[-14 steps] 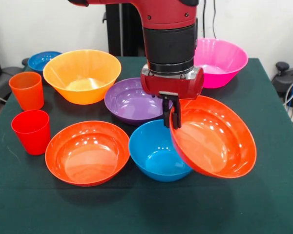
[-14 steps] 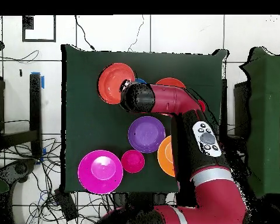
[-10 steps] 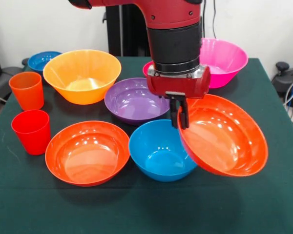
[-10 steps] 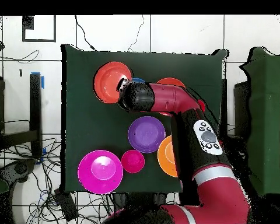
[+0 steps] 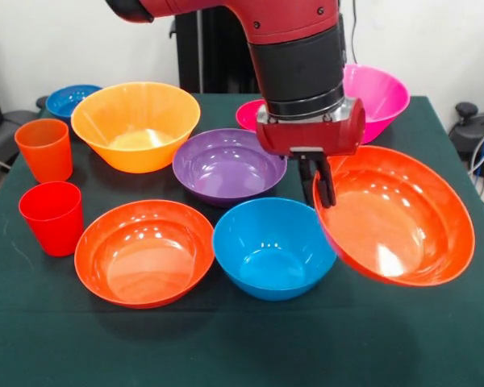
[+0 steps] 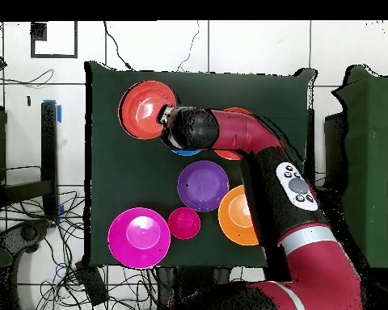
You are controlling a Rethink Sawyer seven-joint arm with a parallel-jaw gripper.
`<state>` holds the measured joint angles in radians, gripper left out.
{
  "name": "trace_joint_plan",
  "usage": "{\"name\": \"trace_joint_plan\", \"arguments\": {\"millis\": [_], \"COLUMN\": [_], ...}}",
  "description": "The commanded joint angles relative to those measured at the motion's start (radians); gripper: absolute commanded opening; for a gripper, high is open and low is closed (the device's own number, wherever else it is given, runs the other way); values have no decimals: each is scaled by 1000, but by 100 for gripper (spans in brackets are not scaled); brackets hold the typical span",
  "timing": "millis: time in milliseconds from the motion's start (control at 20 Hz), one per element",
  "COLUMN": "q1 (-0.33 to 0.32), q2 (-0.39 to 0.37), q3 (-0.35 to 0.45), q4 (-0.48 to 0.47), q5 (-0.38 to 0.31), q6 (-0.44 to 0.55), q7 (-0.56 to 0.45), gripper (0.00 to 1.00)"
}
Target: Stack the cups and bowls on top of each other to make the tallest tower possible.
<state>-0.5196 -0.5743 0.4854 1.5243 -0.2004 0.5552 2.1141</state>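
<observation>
My gripper (image 5: 319, 187) is shut on the rim of a wide red-orange bowl (image 5: 399, 216) and holds it tilted above the table, right of the medium blue bowl (image 5: 273, 247). In the overhead view the held bowl (image 6: 141, 109) is at the upper left, by the gripper (image 6: 164, 118). The second red-orange bowl (image 5: 143, 251) sits left of the blue one. The purple bowl (image 5: 228, 166), yellow-orange bowl (image 5: 135, 123), pink bowl (image 5: 374, 93), small magenta bowl (image 5: 250, 114) and small blue bowl (image 5: 71, 100) stand farther back. The orange cup (image 5: 44, 149) and red cup (image 5: 52, 217) stand at the left.
All things stand on a dark green table (image 5: 242, 347). The arm (image 6: 262, 161) covers part of the blue bowl and the second red-orange bowl in the overhead view. Chairs stand beside the table (image 6: 359, 161).
My gripper has carried the red-orange bowl to the right in the front view, away from over the blue bowl, which now shows whole. Nothing else moved.
</observation>
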Motion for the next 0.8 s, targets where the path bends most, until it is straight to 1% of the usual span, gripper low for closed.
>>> {"name": "trace_joint_plan", "arguments": {"millis": [50, 450, 800], "q1": [-36, -94, -145], "q2": [3, 13, 26], "q3": [100, 138, 164], "q4": [60, 34, 12], "q5": [-98, -142, -196], "q6": [146, 205, 230], "q7": [-309, -347, -371], "gripper": [0, 0, 0]}}
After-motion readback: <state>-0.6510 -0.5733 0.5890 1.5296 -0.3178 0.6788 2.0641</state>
